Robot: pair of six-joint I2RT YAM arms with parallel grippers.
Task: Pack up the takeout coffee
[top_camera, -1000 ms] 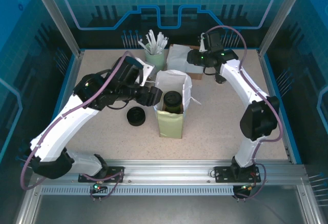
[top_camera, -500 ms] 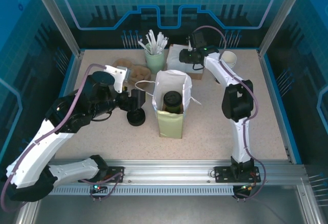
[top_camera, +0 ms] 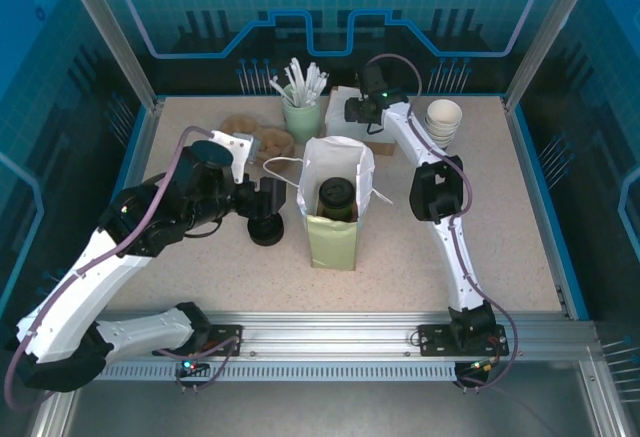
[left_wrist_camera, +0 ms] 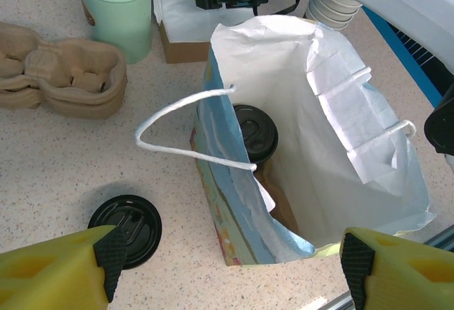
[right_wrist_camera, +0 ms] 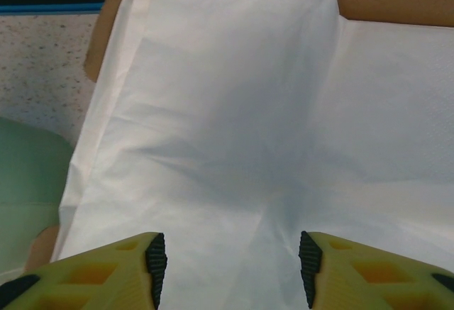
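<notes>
My left claw (left_wrist_camera: pixel 227 271) is spread wide and empty, its yellow fingers (left_wrist_camera: pixel 50 267) in the air to the left of the paper bag (left_wrist_camera: pixel 355 133). My right claw (right_wrist_camera: pixel 230 267) is at the back of the table, jaws apart with nothing between them. It hangs over a stack of white napkins (right_wrist_camera: pixel 241 111) in a cardboard box (right_wrist_camera: pixel 397 1). I cannot tell whether the tips touch the paper.

The bag stands upright mid-table with its mouth open, white inside, pale green and blue outside. One string handle (left_wrist_camera: pixel 177 150) loops out to the left. A coffee cup (left_wrist_camera: pixel 255 133) with a black top sits down at the bottom of it.

A loose lid (left_wrist_camera: pixel 128 228), also black, lies on the table just left of the bag. Behind it are brown pulp cup trays (left_wrist_camera: pixel 57 69) and a green tumbler (left_wrist_camera: pixel 117 12) of white sticks. A stack of paper cups (top_camera: pixel 443 117) stands at the back right. The table (top_camera: pixel 400 277) is speckled beige, boxed in by blue panels (top_camera: pixel 330 7) and aluminium posts (top_camera: pixel 100 27).
</notes>
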